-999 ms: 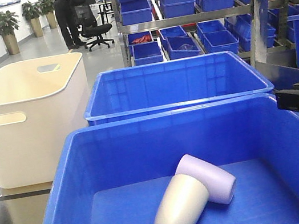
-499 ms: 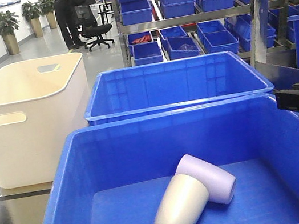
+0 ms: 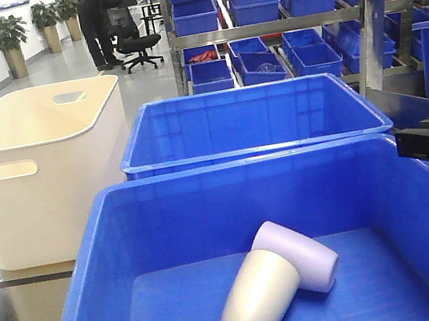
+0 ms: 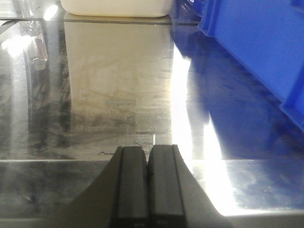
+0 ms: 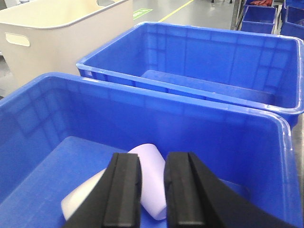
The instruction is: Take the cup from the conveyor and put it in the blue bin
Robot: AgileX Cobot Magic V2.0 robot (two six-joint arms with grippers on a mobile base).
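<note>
Cups (image 3: 279, 280) lie inside blue bin (image 3: 122, 251).

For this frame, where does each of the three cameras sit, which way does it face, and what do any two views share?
Front view: on the robot, facing forward over the near blue bin, holding a white cup and lilac cup; a black arm part shows at right.
Left wrist: behind the left hand, fingers together, facing the shiny table top.
Right wrist: behind the right hand, slightly parted, empty, above the bin.
Front and right wrist share the bin, both cups and the cream tub.
</note>
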